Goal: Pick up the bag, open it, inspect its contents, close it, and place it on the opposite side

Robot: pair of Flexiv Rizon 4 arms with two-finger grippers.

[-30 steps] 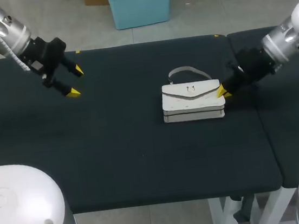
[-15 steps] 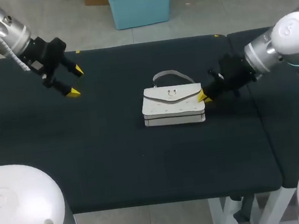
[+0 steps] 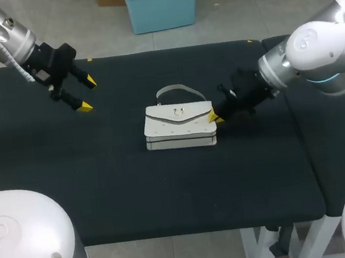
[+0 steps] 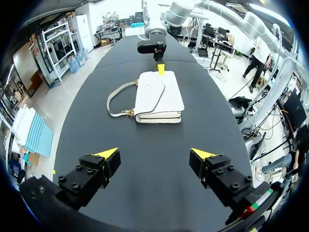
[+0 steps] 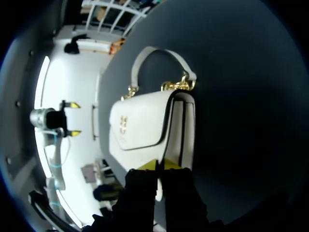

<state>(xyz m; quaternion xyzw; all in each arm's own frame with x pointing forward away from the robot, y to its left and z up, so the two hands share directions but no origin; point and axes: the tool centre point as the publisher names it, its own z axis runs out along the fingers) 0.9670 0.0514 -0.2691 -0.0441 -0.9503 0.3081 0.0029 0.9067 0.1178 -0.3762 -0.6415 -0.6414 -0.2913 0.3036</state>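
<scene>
Dark tabletop (image 3: 102,175), with a white flap bag (image 3: 179,125) lying flat near its middle, flap facing up, handle (image 3: 174,92) resting on the cloth at the far side. Right gripper (image 3: 214,117) low at the bag's right end: yellow tips pressed together, touching the bag's edge beside the flap. Left gripper (image 3: 87,94) well apart over the table's left rear — fingers spread wide, nothing between them, bag far ahead of it.

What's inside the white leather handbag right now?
Only its outside shows: the white leather handbag has its flap down over the opening, so any contents are covered.
</scene>
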